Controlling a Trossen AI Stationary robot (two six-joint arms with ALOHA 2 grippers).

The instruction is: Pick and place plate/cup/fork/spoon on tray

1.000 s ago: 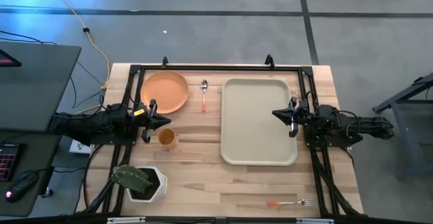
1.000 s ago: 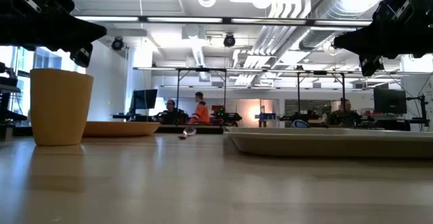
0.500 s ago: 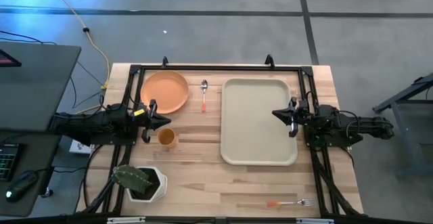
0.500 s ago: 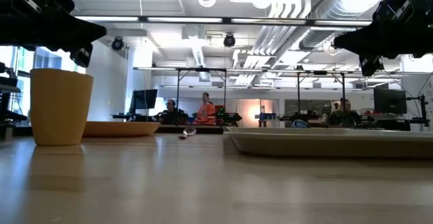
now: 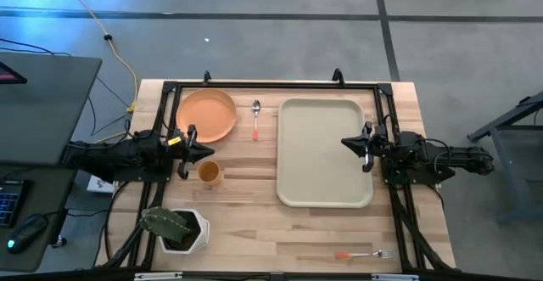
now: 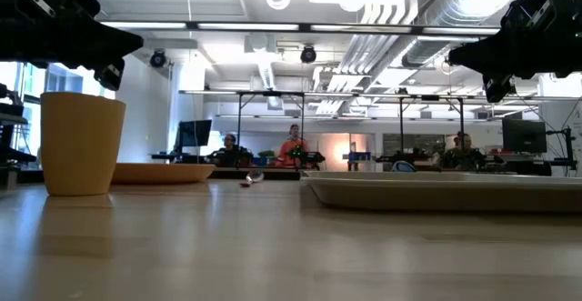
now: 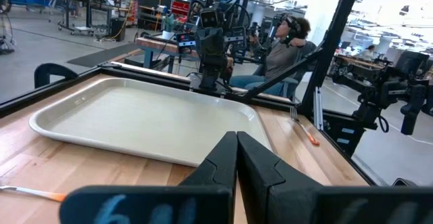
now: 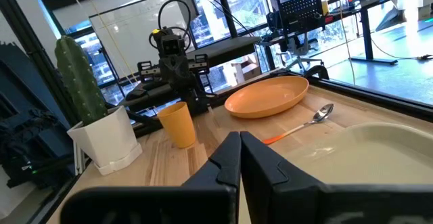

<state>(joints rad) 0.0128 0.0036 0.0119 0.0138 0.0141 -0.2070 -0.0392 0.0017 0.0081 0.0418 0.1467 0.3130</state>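
The orange plate lies flat at the table's far left, with the spoon beside it toward the tray. The orange-yellow cup stands upright just nearer than the plate. The beige tray lies flat right of centre. The fork lies near the front edge at the right. My left gripper hovers shut above the table between plate and cup. My right gripper hovers shut over the tray's right part. Both are empty.
A white square pot with a green cactus stands at the front left corner. A black frame runs along the table's far edge and both sides. People sit and move in the room beyond the table.
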